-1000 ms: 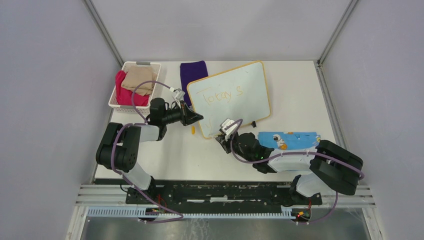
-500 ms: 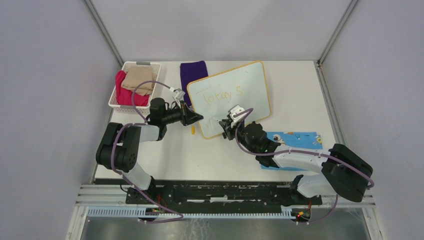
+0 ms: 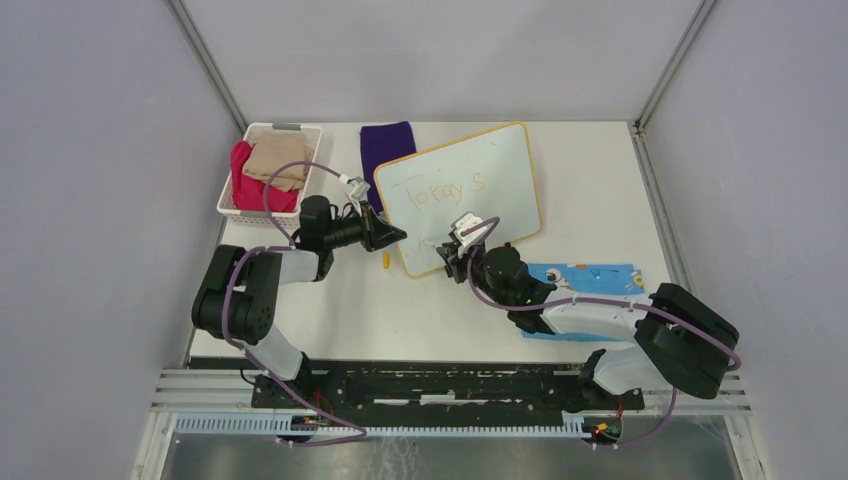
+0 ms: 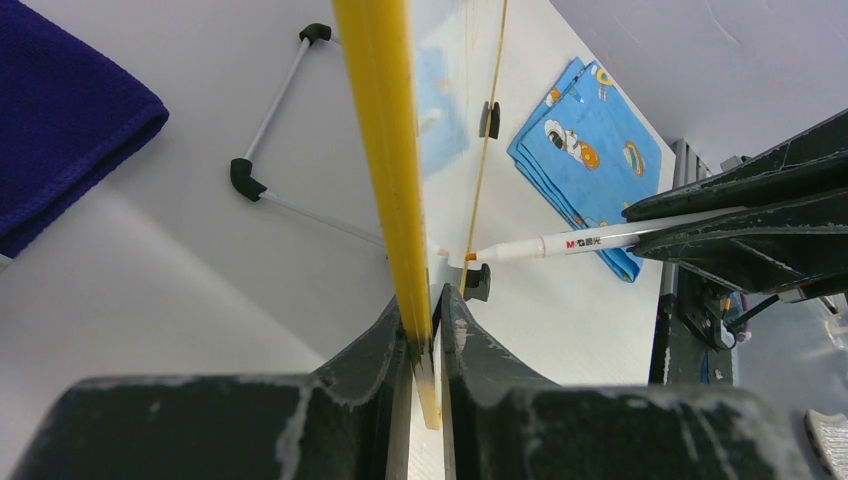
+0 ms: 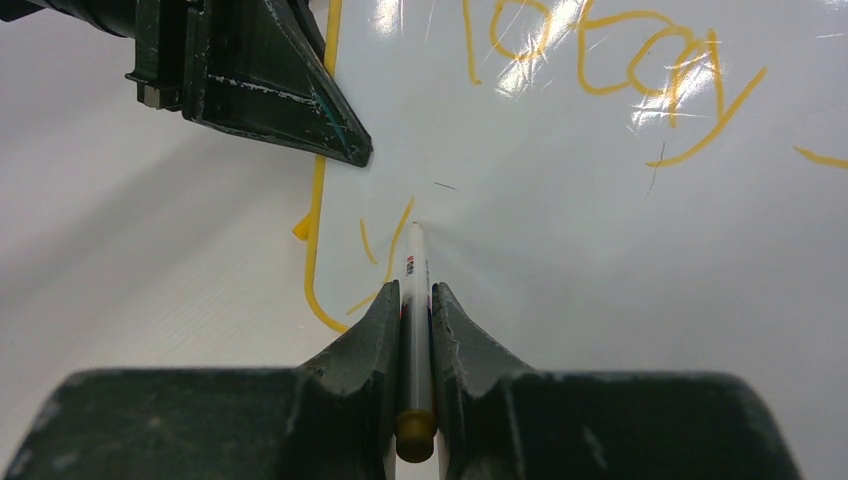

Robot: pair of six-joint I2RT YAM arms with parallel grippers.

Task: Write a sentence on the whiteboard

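The whiteboard [image 3: 480, 165] lies tilted on the table, its yellow-framed left edge [image 4: 380, 120] clamped in my shut left gripper [image 3: 396, 237] [image 4: 424, 300]. Yellow-orange writing [image 3: 440, 190] reads "Today's" on the board [image 5: 600, 200]. Below it, near the lower-left corner, are two short strokes [image 5: 368, 242]. My right gripper [image 3: 449, 254] [image 5: 414, 292] is shut on a white marker [image 5: 415, 270] [image 4: 560, 243]. The marker's tip hovers just off the board near the end of the longer stroke.
A white basket [image 3: 228, 185] of folded cloths stands at the back left, with a purple cloth [image 3: 386, 145] beside it. A blue cartoon-print cloth [image 3: 590, 278] lies under my right arm. A small yellow cap [image 3: 384, 262] lies left of the board. The board's wire stand [image 4: 270, 190] shows underneath.
My right gripper moved with the marker from the board's lower edge up onto its lower-left area, then drew back slightly. The left gripper and board stayed still.
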